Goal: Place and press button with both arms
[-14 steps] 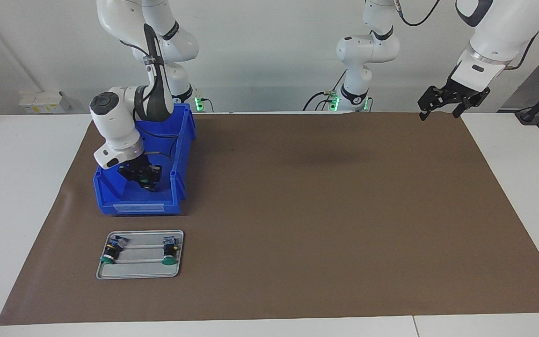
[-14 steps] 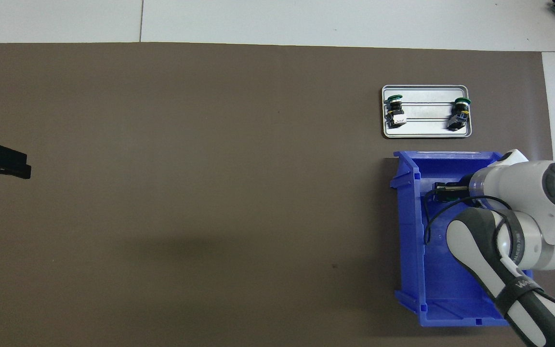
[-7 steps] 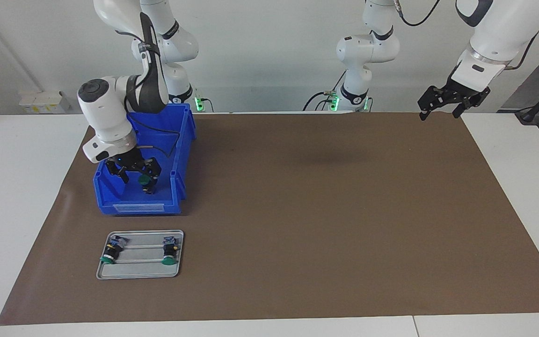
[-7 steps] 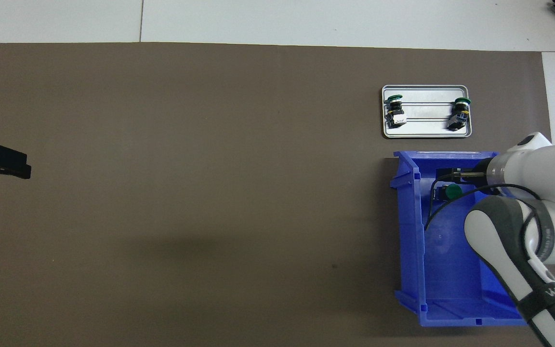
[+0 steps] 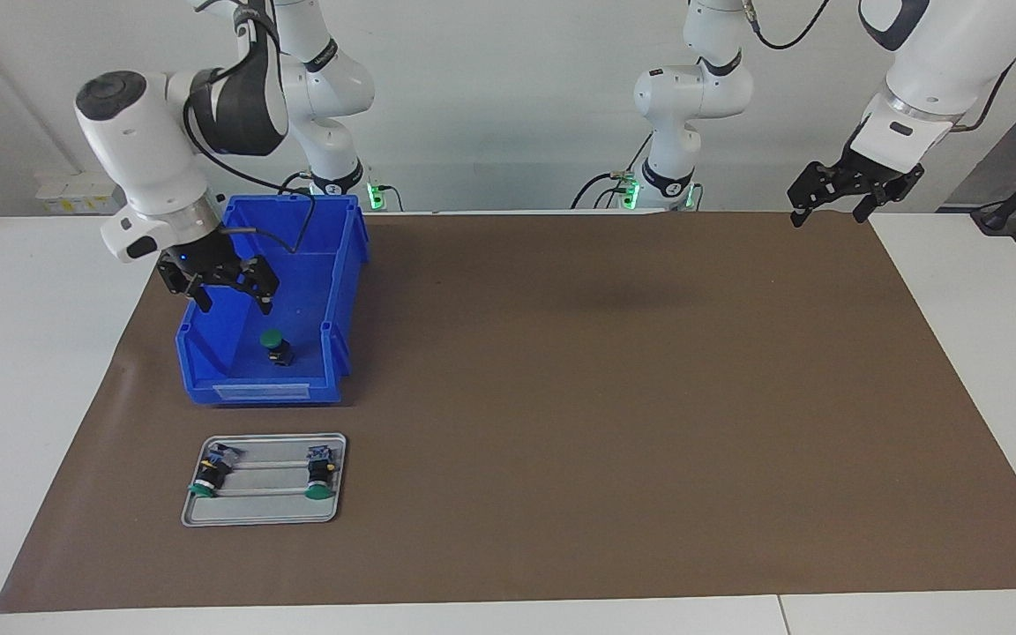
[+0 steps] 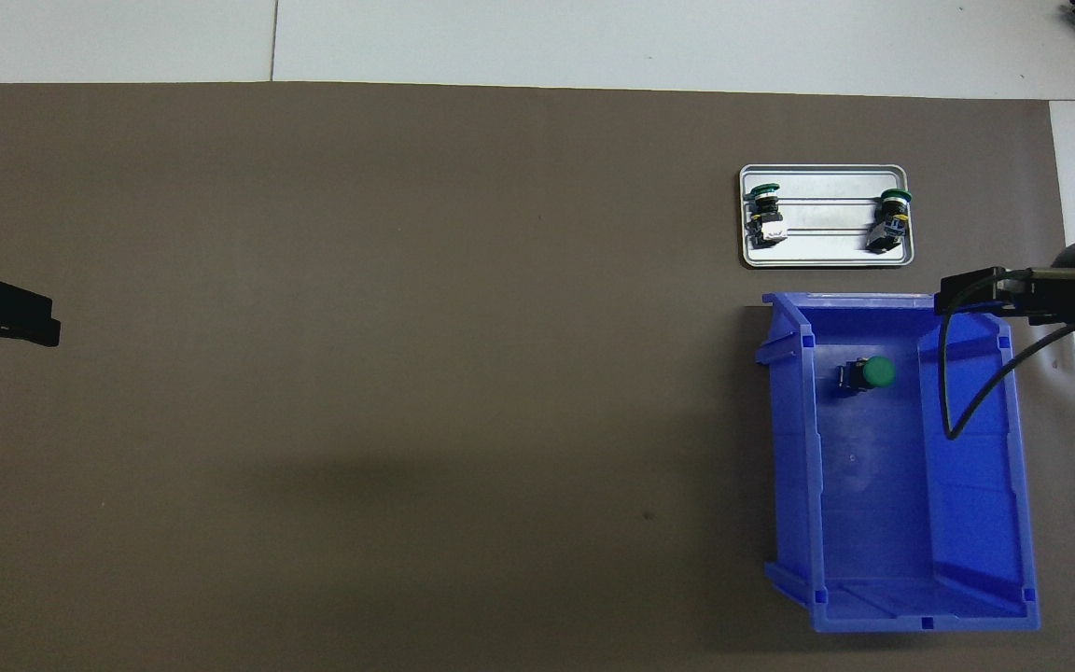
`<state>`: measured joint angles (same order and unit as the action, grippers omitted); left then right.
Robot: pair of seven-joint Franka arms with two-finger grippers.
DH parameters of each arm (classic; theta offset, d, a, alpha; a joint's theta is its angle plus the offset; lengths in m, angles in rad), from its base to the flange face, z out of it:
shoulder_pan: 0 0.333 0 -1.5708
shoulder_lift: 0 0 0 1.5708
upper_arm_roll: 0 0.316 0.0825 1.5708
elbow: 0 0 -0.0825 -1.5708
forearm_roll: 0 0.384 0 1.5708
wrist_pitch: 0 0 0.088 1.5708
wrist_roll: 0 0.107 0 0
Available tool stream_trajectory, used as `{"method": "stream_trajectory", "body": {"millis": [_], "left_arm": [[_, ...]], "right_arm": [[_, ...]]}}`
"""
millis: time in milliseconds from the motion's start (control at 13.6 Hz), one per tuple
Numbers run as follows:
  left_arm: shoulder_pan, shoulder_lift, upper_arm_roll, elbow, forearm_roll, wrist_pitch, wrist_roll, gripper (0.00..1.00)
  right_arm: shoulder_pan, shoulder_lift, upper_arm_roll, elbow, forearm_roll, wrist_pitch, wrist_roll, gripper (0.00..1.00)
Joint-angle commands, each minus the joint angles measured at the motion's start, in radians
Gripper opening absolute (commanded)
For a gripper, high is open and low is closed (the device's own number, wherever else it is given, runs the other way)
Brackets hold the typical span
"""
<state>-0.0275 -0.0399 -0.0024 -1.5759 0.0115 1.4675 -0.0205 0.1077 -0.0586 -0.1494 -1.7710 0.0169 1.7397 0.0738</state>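
Hovering wide open over the blue bin (image 5: pixel 342 291): right gripper (image 5: pixel 219 284), green-capped button (image 5: pixel 275 345) standing below; left gripper (image 5: pixel 852 194) waiting, open.

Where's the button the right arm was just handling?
The button stands cap-up on the floor of the blue bin, at the right arm's end of the table; the open right gripper is above the bin.

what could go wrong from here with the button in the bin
The button stands upright, green cap up, alone in the blue bin; a push off centre might tip it. The right gripper, open, hangs over the bin's edge and may catch the wall when lowering. The left gripper waits over the mat's edge.
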Motion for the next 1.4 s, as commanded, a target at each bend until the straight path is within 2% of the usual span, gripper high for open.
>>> {"method": "stream_trajectory", "body": {"millis": [0,74,221,1328], "left_arm": [[0.009,-0.028,-0.007,-0.030,0.015,0.007,0.008,1.00],[0.009,-0.028,-0.007,-0.030,0.015,0.005,0.008,1.00],[0.009,-0.028,-0.007,-0.030,0.015,0.005,0.008,1.00],[0.009,-0.028,-0.007,-0.030,0.015,0.005,0.008,1.00]], "right_arm": [[-0.013,-0.010,0.007,0.062,0.006,-0.110,0.058,1.00],[-0.014,-0.033,0.005,0.077,0.002,-0.143,0.057,1.00],[-0.017,-0.029,0.007,0.151,-0.001,-0.232,0.057,1.00],[0.001,-0.038,0.011,0.113,-0.074,-0.203,-0.089,1.00]]}}
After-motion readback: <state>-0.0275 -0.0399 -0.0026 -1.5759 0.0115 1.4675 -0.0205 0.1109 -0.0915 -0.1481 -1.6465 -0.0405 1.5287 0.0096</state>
